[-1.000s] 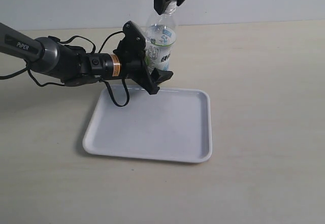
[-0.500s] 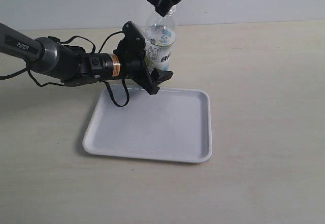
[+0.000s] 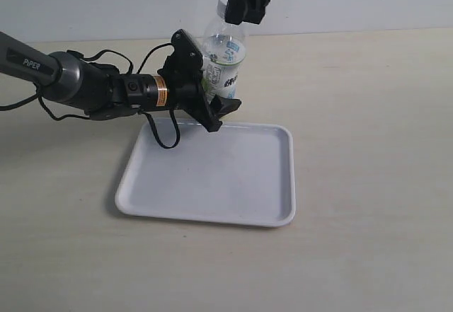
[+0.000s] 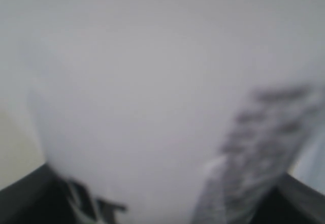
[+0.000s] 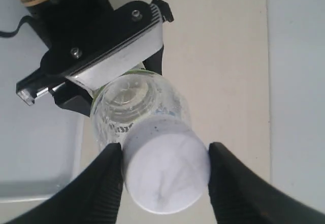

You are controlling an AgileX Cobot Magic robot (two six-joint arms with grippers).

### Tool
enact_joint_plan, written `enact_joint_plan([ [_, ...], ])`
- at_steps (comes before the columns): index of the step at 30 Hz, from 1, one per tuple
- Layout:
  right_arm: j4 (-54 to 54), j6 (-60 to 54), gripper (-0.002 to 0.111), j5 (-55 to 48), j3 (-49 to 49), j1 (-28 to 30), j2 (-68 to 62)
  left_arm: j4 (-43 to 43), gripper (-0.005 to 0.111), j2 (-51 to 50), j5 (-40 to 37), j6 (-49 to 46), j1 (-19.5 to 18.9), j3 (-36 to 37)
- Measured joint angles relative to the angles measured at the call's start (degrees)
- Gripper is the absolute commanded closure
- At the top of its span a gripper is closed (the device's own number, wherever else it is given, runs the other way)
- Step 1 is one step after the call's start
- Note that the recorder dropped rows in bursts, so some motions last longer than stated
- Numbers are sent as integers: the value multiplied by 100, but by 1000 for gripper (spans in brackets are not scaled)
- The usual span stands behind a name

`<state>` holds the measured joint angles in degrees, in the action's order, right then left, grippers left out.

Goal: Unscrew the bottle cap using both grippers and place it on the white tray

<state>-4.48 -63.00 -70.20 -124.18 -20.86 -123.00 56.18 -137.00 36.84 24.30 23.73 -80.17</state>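
At 12 o'clock of the white tray (image 3: 212,177), just past its far rim, the bottle (image 3: 226,54) stands upright. The left claw (image 3: 209,78), reaching in from 9 o'clock, is clamped across the label. Whether the bottle's base touches the bench (image 3: 368,114) cannot be told. The left wrist view is blurred, with only the label filling it. The right claw (image 3: 246,1) comes down from 12 o'clock. Its fingers (image 5: 104,188) are closed against both sides of the bottle cap (image 5: 166,170), which sits atop the neck. The tray lies flat on the bench.
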Motion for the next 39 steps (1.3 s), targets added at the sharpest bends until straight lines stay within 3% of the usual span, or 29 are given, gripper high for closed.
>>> enact_joint_plan([
  [18,-22,-4512,108,31,0,0,0,-10,107,0,0,34,0,0],
  [25,-22,-5473,108,64,0,0,0,-44,107,0,-11,57,0,0],
  [31,4,-5665,107,75,0,-10,0,-55,107,0,-11,71,0,0],
  [35,13,-5686,89,87,0,-23,0,-55,107,0,-11,71,0,0],
  [39,13,-5686,60,87,0,-23,0,-55,107,0,-11,71,0,0],
])
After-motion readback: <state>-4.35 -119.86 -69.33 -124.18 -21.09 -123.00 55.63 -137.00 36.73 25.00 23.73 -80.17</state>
